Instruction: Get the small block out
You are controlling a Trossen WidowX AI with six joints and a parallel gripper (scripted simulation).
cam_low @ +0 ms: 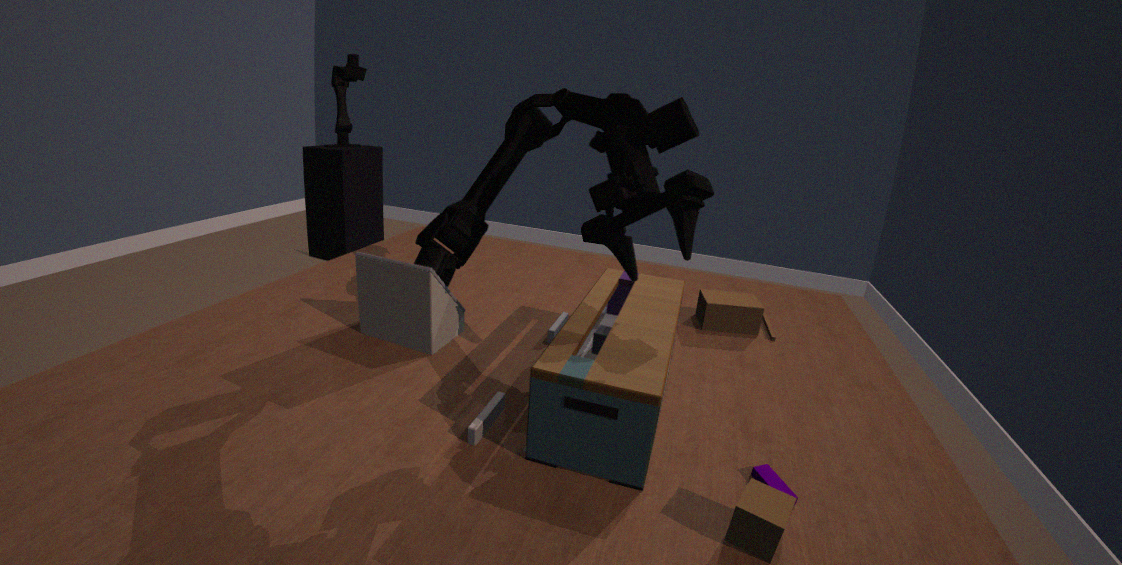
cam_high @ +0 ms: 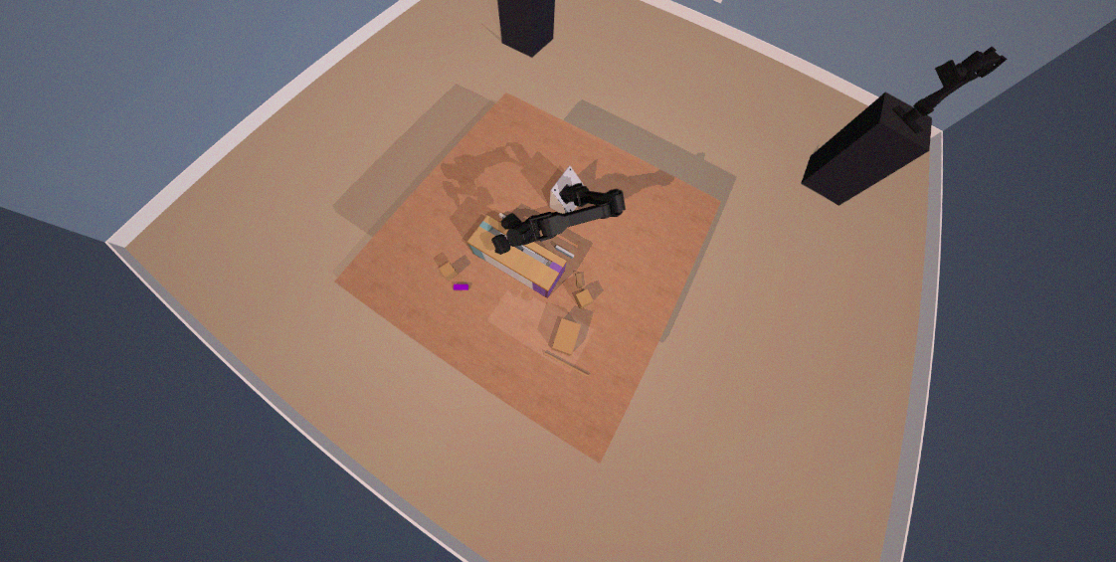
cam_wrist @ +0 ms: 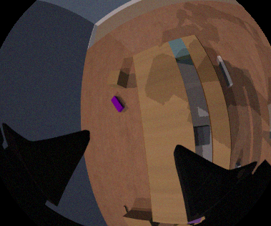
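Your tool (cam_high: 504, 233) (cam_low: 661, 269) (cam_wrist: 132, 144) hangs released above the slotted box (cam_high: 519, 259) (cam_low: 643, 325) (cam_wrist: 164, 143). From overhead, you see a purple piece (cam_high: 461, 286) (cam_low: 774, 480) (cam_wrist: 117, 104) between box and the bench's (cam_high: 625, 370) (cam_low: 847, 419) (cam_wrist: 106, 150) lower-left edge.

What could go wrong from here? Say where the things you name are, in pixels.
The open gripper (cam_high: 504, 233) (cam_low: 661, 269) (cam_wrist: 132, 144) has one fingertip close above the box top (cam_high: 530, 268) (cam_low: 647, 325) (cam_wrist: 164, 143); lowering might knock or shove the box. The dark block (cam_low: 601, 338) (cam_wrist: 201, 135) sits in the narrow slot, so a push towards the wrong end could lose it in the pocket.

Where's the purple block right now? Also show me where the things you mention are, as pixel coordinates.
In the wrist view the purple block (cam_high: 461, 286) (cam_low: 774, 480) (cam_wrist: 117, 104) lies on the table left of the box (cam_high: 511, 257) (cam_low: 592, 435) (cam_wrist: 156, 132), beside a small tan block (cam_high: 447, 270) (cam_low: 763, 513) (cam_wrist: 113, 78).
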